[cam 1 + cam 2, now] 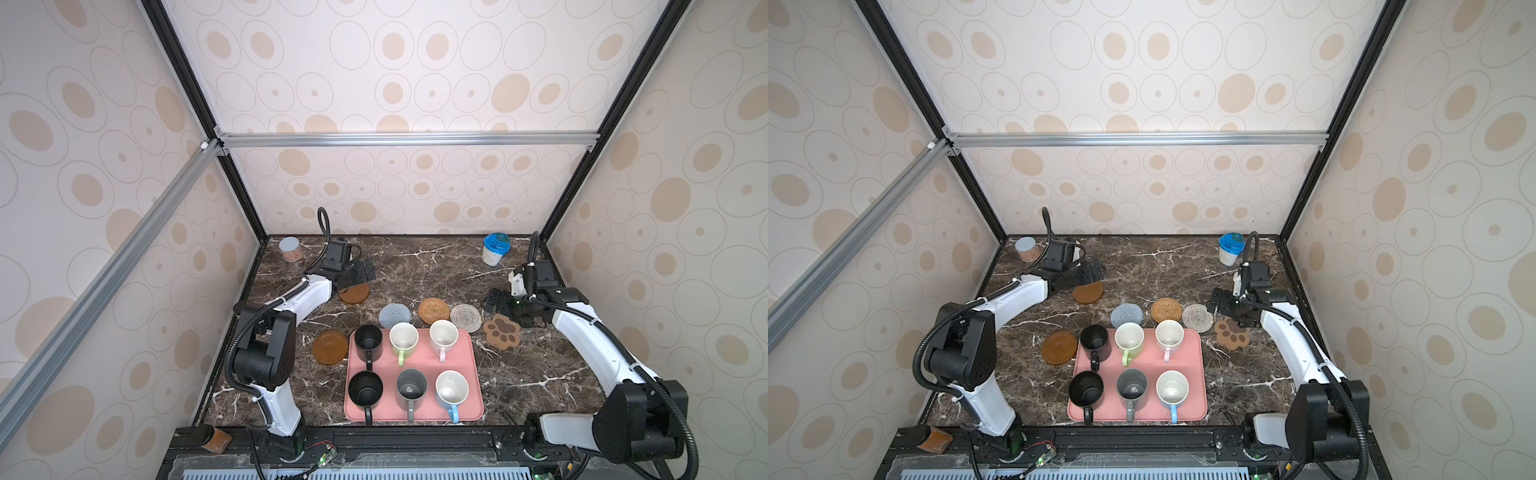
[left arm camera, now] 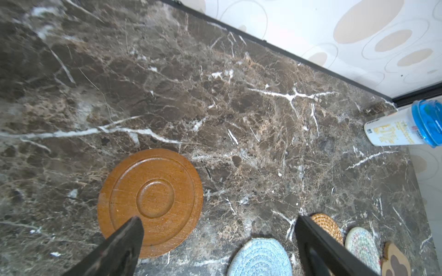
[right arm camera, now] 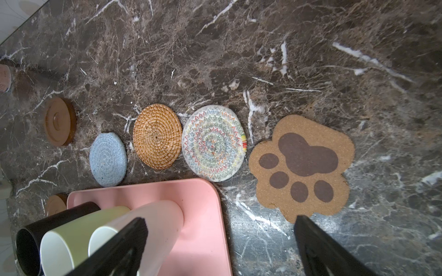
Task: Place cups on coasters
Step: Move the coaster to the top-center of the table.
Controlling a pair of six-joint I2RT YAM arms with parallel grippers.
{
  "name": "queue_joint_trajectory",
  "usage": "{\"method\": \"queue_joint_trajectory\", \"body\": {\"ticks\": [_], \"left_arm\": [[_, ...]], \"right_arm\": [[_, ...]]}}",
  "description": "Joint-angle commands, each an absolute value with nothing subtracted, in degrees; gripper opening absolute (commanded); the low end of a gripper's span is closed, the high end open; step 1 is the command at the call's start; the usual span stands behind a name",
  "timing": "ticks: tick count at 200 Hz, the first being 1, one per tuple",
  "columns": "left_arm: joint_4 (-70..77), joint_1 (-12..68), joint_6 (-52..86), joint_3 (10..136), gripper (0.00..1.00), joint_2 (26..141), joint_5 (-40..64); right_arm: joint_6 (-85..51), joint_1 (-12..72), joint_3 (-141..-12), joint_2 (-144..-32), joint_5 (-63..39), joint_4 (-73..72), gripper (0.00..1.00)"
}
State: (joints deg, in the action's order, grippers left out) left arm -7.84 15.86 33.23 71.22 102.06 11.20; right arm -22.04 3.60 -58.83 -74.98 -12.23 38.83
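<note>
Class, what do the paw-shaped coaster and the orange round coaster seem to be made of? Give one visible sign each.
Paw-shaped coaster: probably cork, matte; speckled, grainy tan surface. Orange round coaster: likely rattan or wicker; coiled woven strands spiralling from its centre.

The table (image 2: 239, 95) looks like polished dark-brown marble with white veins, pretty shiny. The brown disc (image 2: 153, 203) is wood, visible grain, slight sheen. At 12 o'clock from the pink tray (image 3: 203, 227), the blue-grey round (image 3: 108, 159) is soft crochet yarn, the orange round (image 3: 157, 136) rough woven rattan, the whitish round (image 3: 213, 143) stitched rope. The paw coaster (image 3: 301, 165) is grainy matt cork. Tray looks like smooth matt plastic, the pale green mug (image 1: 403, 337) glossy.
</note>
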Motion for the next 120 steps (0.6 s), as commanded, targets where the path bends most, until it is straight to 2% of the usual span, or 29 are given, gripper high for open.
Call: {"method": "queue_joint_trajectory", "body": {"ticks": [1,120], "left_arm": [[-7.6,15.9,34.3,71.3,1.00,104.2,15.1],[-6.2,16.0,33.9,78.8,1.00,119.4,17.1]], "right_arm": [[-22.3,4.0,-59.8,-75.4,-13.2,40.0,1.00],[-22.7,4.1,-56.7,-73.3,-12.8,40.4,1.00]]}}
